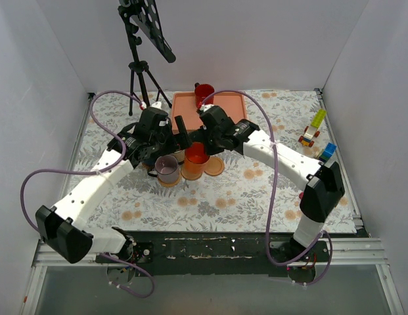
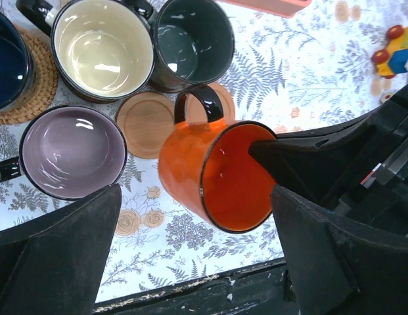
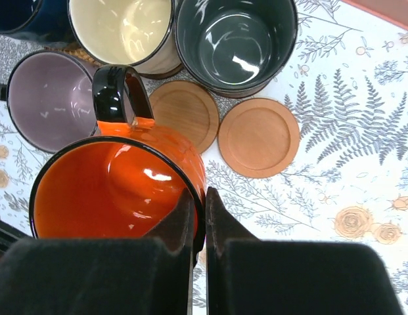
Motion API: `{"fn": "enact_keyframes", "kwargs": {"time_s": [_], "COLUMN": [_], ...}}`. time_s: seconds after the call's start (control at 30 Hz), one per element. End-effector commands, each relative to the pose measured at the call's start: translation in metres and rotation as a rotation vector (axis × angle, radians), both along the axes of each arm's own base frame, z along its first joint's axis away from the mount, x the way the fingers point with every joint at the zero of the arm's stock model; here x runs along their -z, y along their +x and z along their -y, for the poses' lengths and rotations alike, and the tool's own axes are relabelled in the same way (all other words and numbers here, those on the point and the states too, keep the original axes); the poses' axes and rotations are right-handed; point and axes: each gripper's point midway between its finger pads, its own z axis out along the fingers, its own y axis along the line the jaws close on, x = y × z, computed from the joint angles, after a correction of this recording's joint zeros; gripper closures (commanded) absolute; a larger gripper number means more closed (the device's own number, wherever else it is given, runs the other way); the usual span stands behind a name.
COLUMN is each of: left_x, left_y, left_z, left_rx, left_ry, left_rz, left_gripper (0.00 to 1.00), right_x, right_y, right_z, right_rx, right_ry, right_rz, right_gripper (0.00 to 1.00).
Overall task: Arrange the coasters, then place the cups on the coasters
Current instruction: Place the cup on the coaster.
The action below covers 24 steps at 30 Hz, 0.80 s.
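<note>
- Two grippers meet over the cup cluster at table centre. The left gripper [image 2: 195,190] has its jaws spread wide, one finger on either side of the orange cup [image 3: 118,187], and grips nothing.
- Right gripper [image 3: 198,213] is pinched tight on the orange cup's rim, at about 4 o'clock in the right wrist view, with one finger inside the cup and one outside.
- Orange cup is tilted, mouth toward the left wrist camera. Its black handle points to 12 o'clock in the right wrist view. I cannot tell whether its base touches the table.
- Right wrist view, from the orange cup: lilac cup [image 3: 49,98] close at 11 o'clock, navy cup [image 3: 20,16] further out on that line, cream cup [image 3: 121,29] at 12, dark green cup [image 3: 236,42] at 1.
- Navy cup sits on a woven coaster [image 2: 36,79].
- First brown coaster [image 3: 187,115] lies bare just past the orange cup's handle. Second brown coaster [image 3: 258,136] lies bare just beside it at 3 o'clock.
- Red cup [image 1: 204,93] stands on the pink tray [image 1: 187,104], at 12 o'clock of the cluster in the top view.
- Toy car [image 1: 310,136] lies well apart at 3 o'clock.
</note>
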Motion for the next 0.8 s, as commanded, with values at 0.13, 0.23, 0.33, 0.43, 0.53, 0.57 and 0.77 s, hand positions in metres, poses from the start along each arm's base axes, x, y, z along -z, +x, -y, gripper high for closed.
{"fn": "enact_keyframes", "kwargs": {"time_s": [0.13,0.23,0.33,0.43,0.53,0.57,0.77], "left_x": [-0.032,-0.039,-0.045,-0.046,-0.047,-0.046,-0.047], "left_y": [-0.006,-0.001,0.006,0.014,0.02,0.022,0.031], "left_z": [-0.022,-0.029,-0.038,-0.053,-0.063,-0.065,-0.07], "left_rx": [0.032,0.023,-0.006,-0.046,-0.072,-0.075,-0.078], "left_ry": [-0.033,-0.062,-0.084,-0.081,-0.065,-0.06,-0.028], "left_rz": [0.13,0.166,0.196,0.218,0.232,0.231,0.244], "left_gripper": [0.02,0.02,0.02,0.02,0.02,0.02,0.02], "right_x": [-0.062,-0.052,-0.042,-0.036,-0.028,-0.028,-0.012], "right_y": [0.006,-0.006,-0.009,-0.005,0.0,0.004,0.015], "right_z": [0.008,0.005,0.003,0.0,-0.005,-0.007,-0.016], "right_rx": [-0.25,-0.443,-0.554,-0.618,-0.68,-0.692,-0.769], "right_ry": [0.159,0.14,0.099,0.06,0.028,0.02,-0.026], "right_rz": [0.249,0.261,0.277,0.294,0.306,0.319,0.339], "right_gripper": [0.99,0.99,0.99,0.99,0.99,0.99,0.99]}}
